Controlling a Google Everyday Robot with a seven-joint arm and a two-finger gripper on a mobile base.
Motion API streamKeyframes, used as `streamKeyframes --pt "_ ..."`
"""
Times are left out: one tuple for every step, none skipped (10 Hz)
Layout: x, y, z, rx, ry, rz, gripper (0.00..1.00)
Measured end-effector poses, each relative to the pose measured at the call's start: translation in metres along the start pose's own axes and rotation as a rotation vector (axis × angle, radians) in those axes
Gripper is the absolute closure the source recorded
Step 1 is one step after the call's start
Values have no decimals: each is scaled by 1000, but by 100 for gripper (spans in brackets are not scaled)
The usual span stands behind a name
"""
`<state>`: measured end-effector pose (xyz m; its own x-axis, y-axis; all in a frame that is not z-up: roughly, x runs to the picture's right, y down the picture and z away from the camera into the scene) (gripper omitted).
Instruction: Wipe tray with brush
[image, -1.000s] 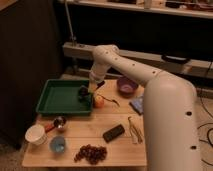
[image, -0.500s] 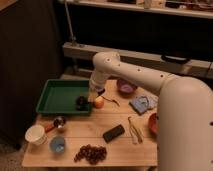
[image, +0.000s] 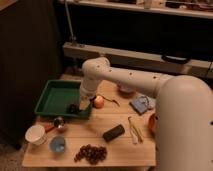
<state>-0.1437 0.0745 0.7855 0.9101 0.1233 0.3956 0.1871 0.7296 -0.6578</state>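
Fingers pressed together, pinching the brush (image: 76, 107) near its handle; gripper (image: 85, 102) sits low over the near-right corner of the tray (image: 50, 98), arm reaching in from the right. Brush head, dark and bulky, rests on the tray floor by the near rim, handle barely separable from the gripper. Brush looks light and stiff with a soft head, slim handle could twist in the grip, so best held mid-handle close to the head for pressure. Tray is shallow green plastic, light, probably slides on the table (image: 120, 150) if pushed hard, keep strokes gentle. Versus the earlier frames: gripper has shifted left and nearer, from beside the orange fruit (image: 99, 101) to the tray's near edge, brush head dragged along with it. Unchanged: red-handled scoop (image: 56, 123), white cup (image: 36, 134), blue cup (image: 58, 144), grapes (image: 91, 153), black block (image: 113, 132) near side.
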Motion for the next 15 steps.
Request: streamKeyframes --pt "-11 -12 4 2 3 -9 86" --pt "-22 -27 8 5 10 -16 86" --pt "-32 -41 10 10 16 -21 86" --pt "-38 -54 11 16 18 -21 86" --pt "-41 -74 10 23 9 -8 86" --pt "-37 -87 7 29 6 15 86" --pt "-32 -97 4 37 2 36 86" --pt "-19 -106 -1 49 7 68 86" --pt "-1 -109 -8 62 12 107 86" --pt "16 -109 -16 75 16 137 86" --pt "32 -106 -23 84 21 160 86" --pt "56 -100 -35 96 26 188 86" --pt "73 -92 -43 102 28 206 86" --pt "86 -83 -49 104 20 210 86" --pt "98 -71 -53 101 8 207 86"
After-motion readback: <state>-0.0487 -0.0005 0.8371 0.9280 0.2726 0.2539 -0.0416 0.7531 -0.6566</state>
